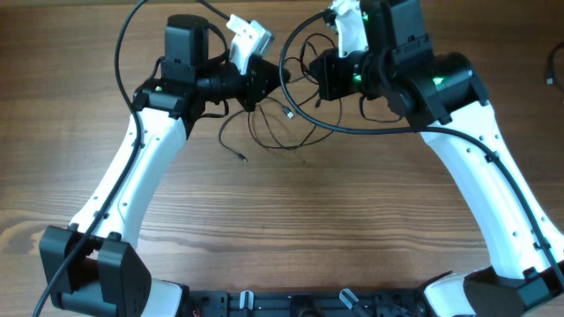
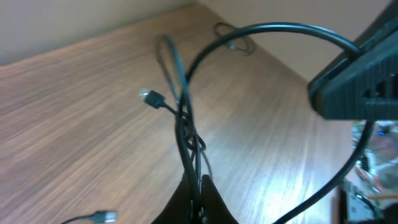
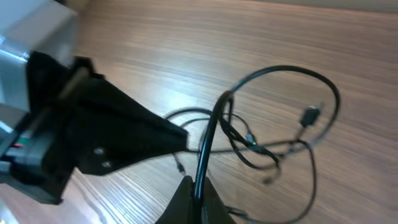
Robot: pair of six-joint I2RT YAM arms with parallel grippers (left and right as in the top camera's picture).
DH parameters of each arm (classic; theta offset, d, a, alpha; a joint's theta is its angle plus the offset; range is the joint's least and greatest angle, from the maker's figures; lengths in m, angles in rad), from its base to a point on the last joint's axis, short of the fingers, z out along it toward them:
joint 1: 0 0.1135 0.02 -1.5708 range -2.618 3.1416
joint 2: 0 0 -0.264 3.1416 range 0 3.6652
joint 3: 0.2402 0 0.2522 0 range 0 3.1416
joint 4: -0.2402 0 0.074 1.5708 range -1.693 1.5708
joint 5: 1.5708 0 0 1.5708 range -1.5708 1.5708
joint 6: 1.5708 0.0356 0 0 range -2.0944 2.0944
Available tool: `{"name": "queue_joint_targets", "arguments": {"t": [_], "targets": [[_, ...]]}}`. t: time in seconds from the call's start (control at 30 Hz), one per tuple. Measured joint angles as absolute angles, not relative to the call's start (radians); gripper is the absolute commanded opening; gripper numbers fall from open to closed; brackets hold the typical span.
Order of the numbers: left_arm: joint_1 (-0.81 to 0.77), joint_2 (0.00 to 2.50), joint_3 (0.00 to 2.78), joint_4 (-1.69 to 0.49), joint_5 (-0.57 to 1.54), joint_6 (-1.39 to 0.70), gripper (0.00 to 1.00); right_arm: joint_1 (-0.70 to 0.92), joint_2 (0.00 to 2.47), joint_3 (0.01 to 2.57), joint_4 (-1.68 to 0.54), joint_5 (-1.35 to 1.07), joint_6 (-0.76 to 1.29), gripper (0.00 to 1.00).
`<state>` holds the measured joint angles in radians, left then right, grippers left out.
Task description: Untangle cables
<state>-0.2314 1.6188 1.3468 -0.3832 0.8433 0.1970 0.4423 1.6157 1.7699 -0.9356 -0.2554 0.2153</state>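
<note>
At the far middle of the bench [image 1: 291, 229], seen from overhead, the cables [image 1: 269, 132] lie as loose, crossing loops between the left hand [image 1: 257, 95] and the right hand [image 1: 308, 77], with one thin end trailing toward the near side. In the left wrist view, the left hand [image 2: 196, 186] is clenched on a bunch of strands that rise twisted together from its fingertips, and a plug [image 2: 151, 98] sticks out to one side. In the right wrist view, the right hand [image 3: 198, 186] is clenched on a single strand. Beyond it the remaining loops cross over one another on the wood. Both hands have a hold, I judge, but no loop is parted yet, so nearly all the untangling is left.
</note>
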Motion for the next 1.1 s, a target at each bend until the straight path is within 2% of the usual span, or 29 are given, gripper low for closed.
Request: {"name": "queue_joint_targets", "arguments": {"t": [0.17, 0.3, 0.43, 0.47, 0.5, 0.53, 0.57, 0.7, 0.83, 1.1], "targets": [[-0.149, 1.616, 1.347, -0.385, 0.794, 0.192, 0.08, 0.442, 1.616, 1.770, -1.011, -0.029, 0.245, 0.04], [0.010, 1.554, 1.346, -0.456, 0.773, 0.178, 0.08, 0.439, 1.616, 1.769, -1.049, 0.151, 0.260, 0.04], [0.167, 1.427, 1.346, -0.547, 0.766, 0.174, 0.09, 0.371, 1.619, 1.769, -1.055, 0.226, 0.264, 0.04], [0.186, 1.409, 1.346, -0.558, 0.767, 0.174, 0.13, 0.344, 1.622, 1.769, -1.056, 0.228, 0.264, 0.05], [0.212, 1.385, 1.348, -0.583, 0.775, 0.174, 0.22, 0.321, 1.626, 1.769, -1.055, 0.221, 0.264, 0.05], [0.236, 1.365, 1.348, -0.612, 0.786, 0.173, 0.36, 0.300, 1.633, 1.769, -1.056, 0.212, 0.264, 0.04], [0.250, 1.353, 1.348, -0.630, 0.797, 0.170, 0.44, 0.284, 1.642, 1.769, -1.054, 0.198, 0.264, 0.05], [0.247, 1.360, 1.348, -0.672, 0.820, 0.175, 0.49, 0.295, 1.657, 1.769, -1.046, 0.115, 0.264, 0.04], [0.182, 1.399, 1.348, -0.671, 0.835, 0.176, 0.61, 0.312, 1.657, 1.769, -1.034, 0.002, 0.247, 0.05], [0.007, 1.499, 1.348, -0.616, 0.837, 0.182, 0.66, 0.357, 1.657, 1.769, -0.968, -0.236, 0.177, 0.04]]}}
